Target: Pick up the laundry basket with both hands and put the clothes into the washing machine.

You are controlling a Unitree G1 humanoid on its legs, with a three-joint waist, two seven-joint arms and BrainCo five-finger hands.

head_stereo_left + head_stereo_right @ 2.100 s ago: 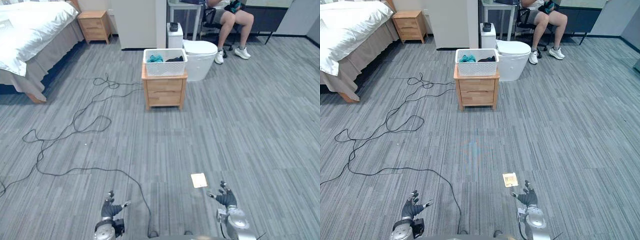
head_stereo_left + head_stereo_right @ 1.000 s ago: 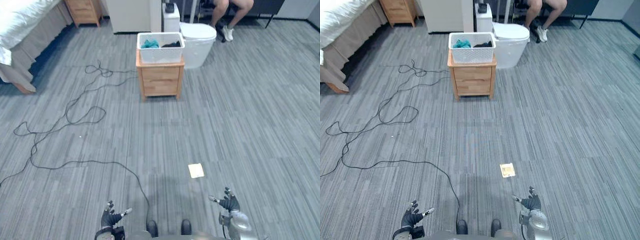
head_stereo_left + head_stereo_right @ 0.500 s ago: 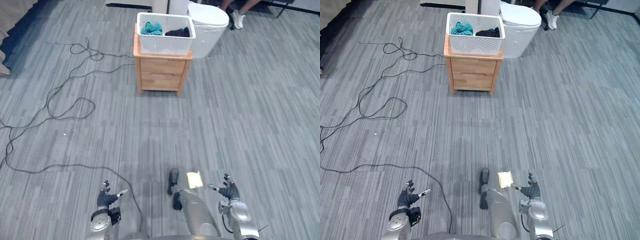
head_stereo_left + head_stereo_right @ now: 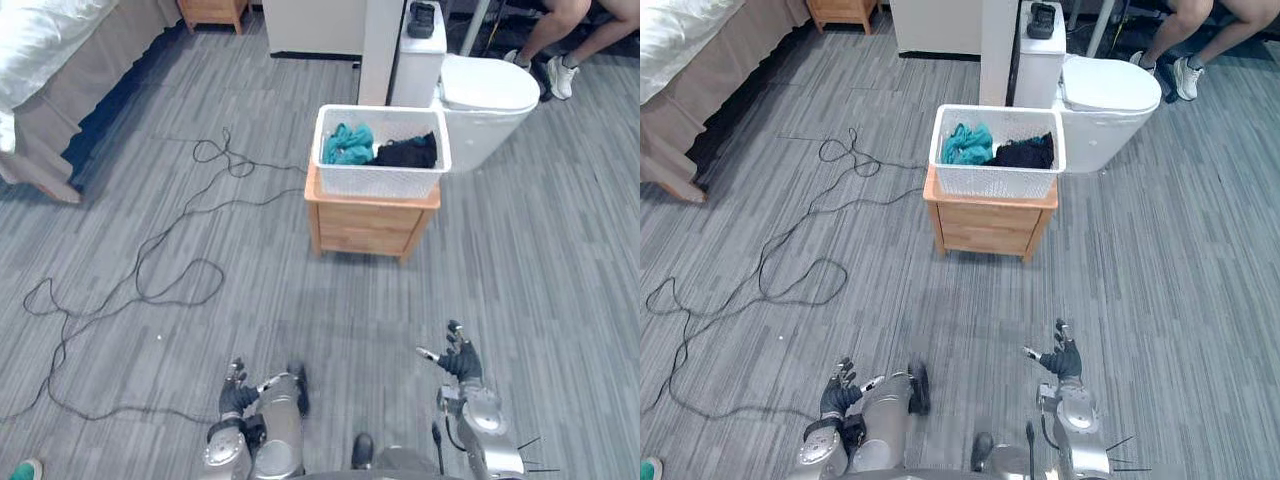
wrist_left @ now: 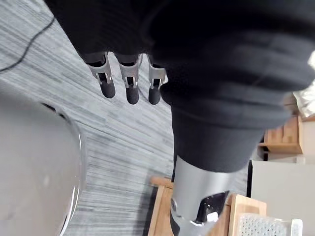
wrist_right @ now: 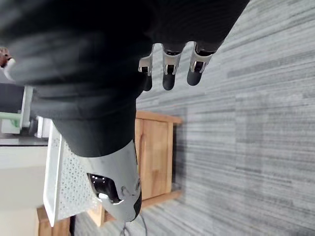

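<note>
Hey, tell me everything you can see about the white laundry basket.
The laundry basket is white, rectangular and open-topped, looks like plastic, with walls perforated in small holes and a smooth rim. It sits upright on a small wooden nightstand, covering nearly its whole top. Inside lie a teal garment on its left and a black garment on its right. Neither the left hand nor the right hand touches it.

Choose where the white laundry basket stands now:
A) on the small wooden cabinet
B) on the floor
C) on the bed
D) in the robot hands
A: the laundry basket, with clothes in it, rests on top of the wooden cabinet.
</note>
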